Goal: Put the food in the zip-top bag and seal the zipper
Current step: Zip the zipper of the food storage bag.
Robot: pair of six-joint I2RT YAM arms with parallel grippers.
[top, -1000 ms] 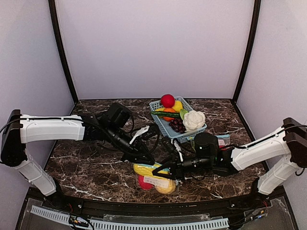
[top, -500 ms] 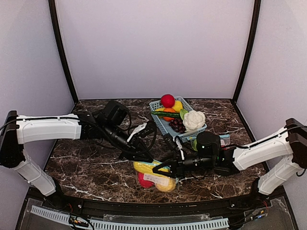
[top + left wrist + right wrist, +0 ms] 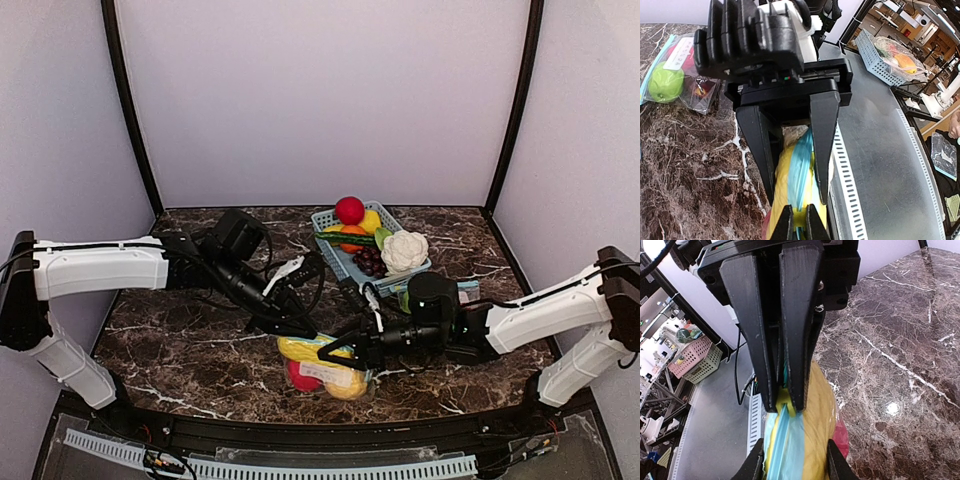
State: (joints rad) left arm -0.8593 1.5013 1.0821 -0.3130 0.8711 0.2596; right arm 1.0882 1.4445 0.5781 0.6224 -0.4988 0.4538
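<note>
Site, as I view it from my remote station: robotics lab. Evidence:
- marble-patterned bench (image 3: 180, 350) boxed in by plain lilac panels (image 3: 320, 100) on black posts (image 3: 128, 110)
- sheet-metal apron (image 3: 880, 150)
- grey mesh basket (image 3: 870, 52)
- pink crates (image 3: 692, 357)
- cluttered workstations (image 3: 912, 22)

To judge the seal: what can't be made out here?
Top view: how far the zip-top bag is sealed; left claw and right claw cover its top edge.
Left wrist view: whether the right claw squeezes the bag or only straddles it.
Right wrist view: most of the bag, cut off at the bottom edge.
</note>
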